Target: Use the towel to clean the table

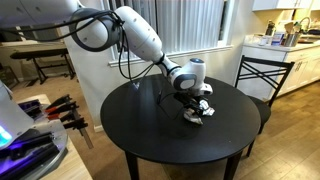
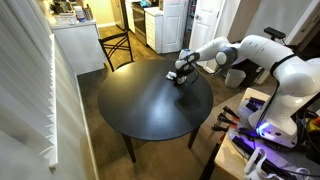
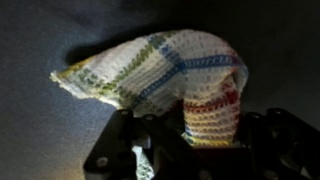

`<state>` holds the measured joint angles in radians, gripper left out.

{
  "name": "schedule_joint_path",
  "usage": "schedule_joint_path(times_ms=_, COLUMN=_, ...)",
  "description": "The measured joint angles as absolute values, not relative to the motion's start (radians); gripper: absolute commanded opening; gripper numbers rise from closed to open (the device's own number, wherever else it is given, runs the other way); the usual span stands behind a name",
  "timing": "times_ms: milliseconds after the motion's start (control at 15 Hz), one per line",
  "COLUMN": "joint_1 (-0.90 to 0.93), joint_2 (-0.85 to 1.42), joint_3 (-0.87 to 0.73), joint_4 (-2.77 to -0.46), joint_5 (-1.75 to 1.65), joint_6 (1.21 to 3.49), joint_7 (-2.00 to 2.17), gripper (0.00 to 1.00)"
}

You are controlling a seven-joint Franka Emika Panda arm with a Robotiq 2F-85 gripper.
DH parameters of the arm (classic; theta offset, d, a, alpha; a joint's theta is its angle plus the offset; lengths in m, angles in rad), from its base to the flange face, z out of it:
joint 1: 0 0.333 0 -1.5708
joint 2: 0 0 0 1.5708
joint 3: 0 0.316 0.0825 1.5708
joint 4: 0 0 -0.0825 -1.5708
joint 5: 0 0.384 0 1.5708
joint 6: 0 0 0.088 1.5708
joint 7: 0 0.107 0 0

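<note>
Bunched waffle-knit towel (image 3: 170,75), round black table (image 1: 150,125)

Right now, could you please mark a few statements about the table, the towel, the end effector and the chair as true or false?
1. The table is round and dark. True.
2. The towel is plain white. False: it is woven with blue, yellow and red stripes on white.
3. The end effector is shut on the towel. True: the wrist view shows the cloth bunched between its fingers.
4. The chair beside the table is white. False: it is dark, like the table.
</note>
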<state>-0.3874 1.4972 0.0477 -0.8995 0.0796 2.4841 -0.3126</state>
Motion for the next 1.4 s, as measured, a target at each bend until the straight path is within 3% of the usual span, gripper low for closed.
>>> schedule_joint_path(times_ms=933, joint_1=0.037, joint_2=1.496, joint_3=0.118, joint_4=-0.896, joint_5=-0.027, joint_6=2.398, joint_7=-0.364, gripper=0.03)
schedule_joint_path(times_ms=1400, joint_1=0.088, joint_2=1.494, joint_3=0.157, joint_4=-0.889, joint_5=-0.054, joint_6=2.299, joint_7=-0.567, gripper=0.03)
